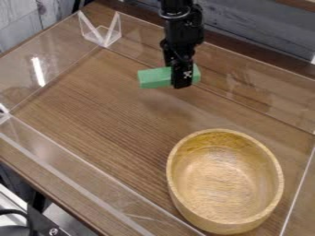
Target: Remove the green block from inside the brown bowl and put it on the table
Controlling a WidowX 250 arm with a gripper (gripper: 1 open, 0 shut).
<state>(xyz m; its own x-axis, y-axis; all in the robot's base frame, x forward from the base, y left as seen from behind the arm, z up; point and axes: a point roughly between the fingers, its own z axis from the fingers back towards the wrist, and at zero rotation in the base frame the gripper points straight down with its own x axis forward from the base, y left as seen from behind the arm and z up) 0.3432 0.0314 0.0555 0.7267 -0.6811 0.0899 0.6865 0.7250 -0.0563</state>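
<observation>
Gripping the green block (155,78), the partly open pincer (180,79) has it between its fingers.

The bowl (224,182) sits on the table (92,115) at the near right. The block (155,78) is outside it, farther back and to its left. The clear stand (101,29) is behind the block, toward the far left.

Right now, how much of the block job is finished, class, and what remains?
Done: the green block is out of the brown bowl, which holds nothing. In hand: the gripper has the block between its jaws, toward the table's far side. Left, probably: letting go and withdrawing.
</observation>
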